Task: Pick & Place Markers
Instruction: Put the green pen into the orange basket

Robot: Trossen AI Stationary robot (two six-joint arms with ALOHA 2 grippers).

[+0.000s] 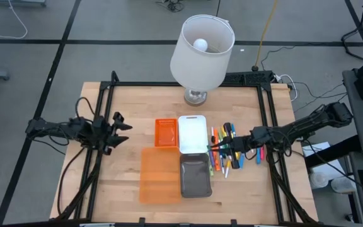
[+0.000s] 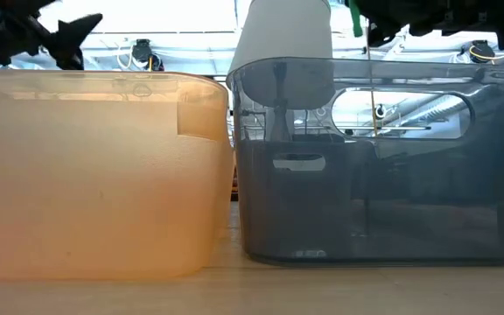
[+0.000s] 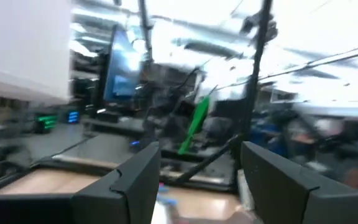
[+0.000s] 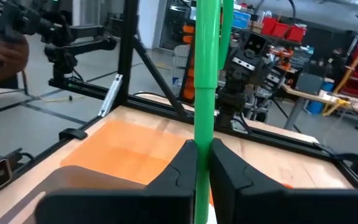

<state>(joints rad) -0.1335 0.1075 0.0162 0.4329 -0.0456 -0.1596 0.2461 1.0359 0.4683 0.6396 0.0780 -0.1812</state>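
Several markers (image 1: 237, 150) of many colours lie loose on the wooden table, right of the white tray (image 1: 192, 129). My right gripper (image 1: 218, 147) hovers above their left edge, shut on a green marker (image 4: 206, 68), which also shows at the top of the low view (image 2: 355, 19). My left gripper (image 1: 120, 126) stands open at the table's left side and holds nothing. Its two fingers frame the left wrist view (image 3: 197, 168). My right gripper (image 4: 202, 149) pinches the green marker's shaft (image 4: 202, 134) between its two fingers. The fingers reach about level from the table's right side and lie across the marker. The marker stands roughly upright, most of it above the fingers, lifted clear of the table.
A small orange tray (image 1: 166, 132) sits left of the white one. A grey tray (image 1: 195, 176) and a large orange tray (image 1: 159, 174) sit nearer the front edge. A white-shaded lamp (image 1: 201, 50) stands at the far edge. A black frame borders the table.
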